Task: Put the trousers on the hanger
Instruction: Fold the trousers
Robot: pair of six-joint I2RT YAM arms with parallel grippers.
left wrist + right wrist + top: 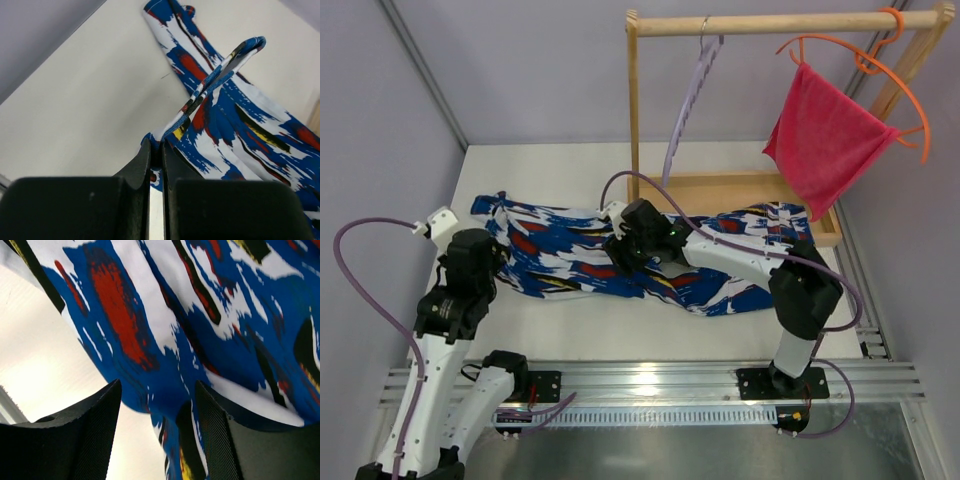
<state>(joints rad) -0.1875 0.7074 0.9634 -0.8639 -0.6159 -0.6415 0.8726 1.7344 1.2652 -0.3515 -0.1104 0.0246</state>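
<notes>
The white worktop (570, 330) is carrying a wooden rack (760, 22) at its far right. The trousers (570, 255) are lying stretched left to right across the middle of the worktop, near the rack's base. A pink-red cloth (825, 140) is hanging from the rack's top bar, and the hanger (686, 105) is hanging left of it. The left jaws are clamping the trousers' left edge. The right jaws are standing apart over their middle.

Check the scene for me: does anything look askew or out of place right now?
The trousers lie rumpled across the table, and their right end appears to ride up onto the rack's wooden base. The pink cloth hangs lopsided on the tilted orange hanger. Nothing looks damaged or spilled.
</notes>
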